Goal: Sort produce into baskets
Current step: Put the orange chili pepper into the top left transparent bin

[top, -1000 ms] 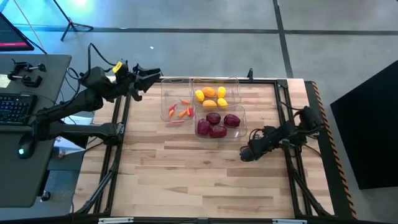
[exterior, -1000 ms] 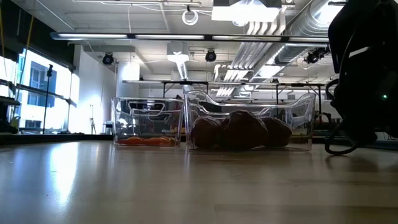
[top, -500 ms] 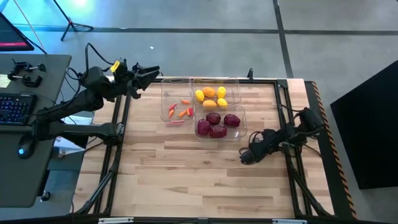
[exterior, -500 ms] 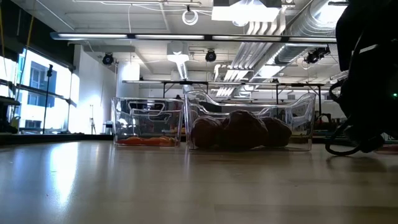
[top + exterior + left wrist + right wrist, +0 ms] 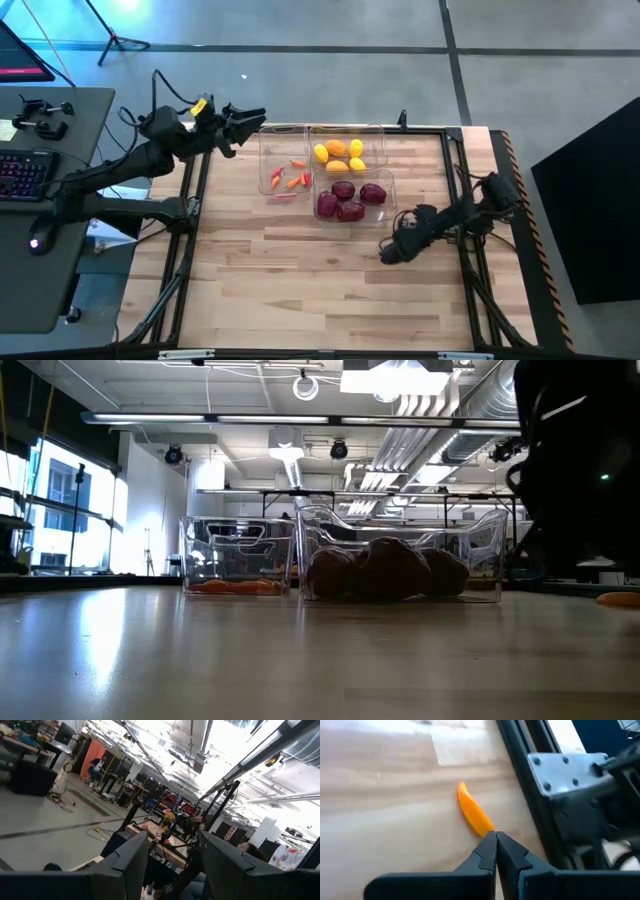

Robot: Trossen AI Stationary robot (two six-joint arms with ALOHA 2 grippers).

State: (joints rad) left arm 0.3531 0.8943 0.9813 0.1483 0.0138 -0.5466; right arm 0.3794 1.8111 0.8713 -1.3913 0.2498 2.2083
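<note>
Quick read on this one: everything hangs on one stray orange pepper [image 5: 474, 816] lying loose on the worktop [image 5: 300, 290]. It isn't in a bin yet.

The right end effector [image 5: 496, 837] is down low at about 4 o'clock from the worktop's middle, with its two fingers pressed together and nothing in them. In the right wrist view the pepper sits dead ahead of the tips, its near end touching them or as good as. Its long axis runs close to the line the fingers point along, slanting a bit off it. So I'd guess the fingers have to spread and straddle it, maybe with a small wrist turn so they close across the slim body. I can't pick the pepper out from overhead.

The bin with the little peppers [image 5: 263, 150] is off at roughly 10 o'clock from that end effector, well apart from it. The yellow fruit [image 5: 340, 151] and the dark red lumps [image 5: 350, 200] are already in their own bins next to it.

The right arm is clearly the nearer one. The left end effector [image 5: 255, 117] hangs past the worktop's 11 o'clock corner, fingers apart, aimed out at the room.

Compared with a second ago:
- The right end effector has crept a touch toward 8 o'clock.
- The low view now shows a sliver of orange at its right edge that wasn't there.
- The left arm has barely moved.
- The bins haven't moved.
</note>
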